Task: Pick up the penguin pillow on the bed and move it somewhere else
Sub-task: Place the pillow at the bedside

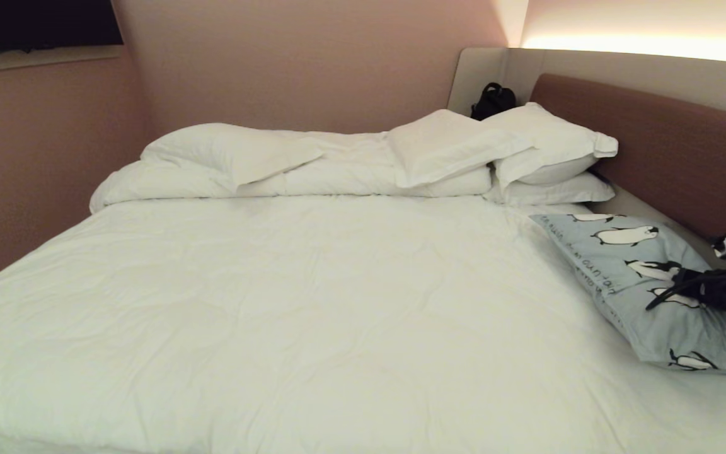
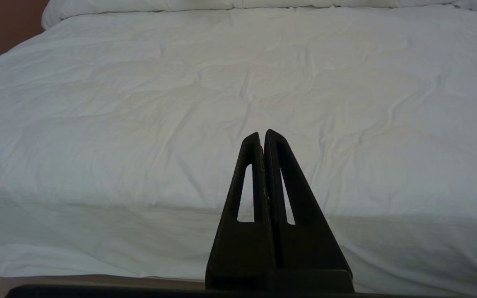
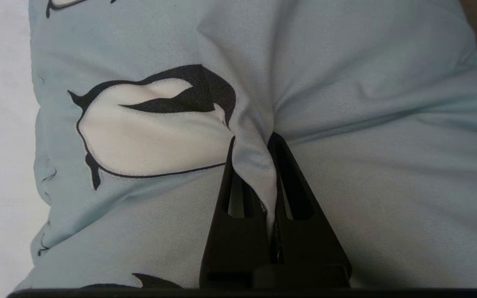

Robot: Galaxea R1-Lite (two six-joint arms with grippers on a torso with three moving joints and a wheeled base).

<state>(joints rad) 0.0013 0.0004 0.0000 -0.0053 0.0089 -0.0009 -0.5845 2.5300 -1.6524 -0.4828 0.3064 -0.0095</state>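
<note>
The penguin pillow, light blue-grey with black-and-white penguins, lies at the right side of the bed, close to the brown headboard. My right gripper comes in from the right edge of the head view and sits on the pillow's top. In the right wrist view the right gripper is shut on a pinched fold of the penguin pillow, beside a penguin print. My left gripper is shut and holds nothing, hovering at the bed's near edge over the white duvet.
Plain white pillows are stacked at the head of the bed, with a rolled duvet along the far side. A black object sits on the ledge behind them. Pink walls close in at the left and back.
</note>
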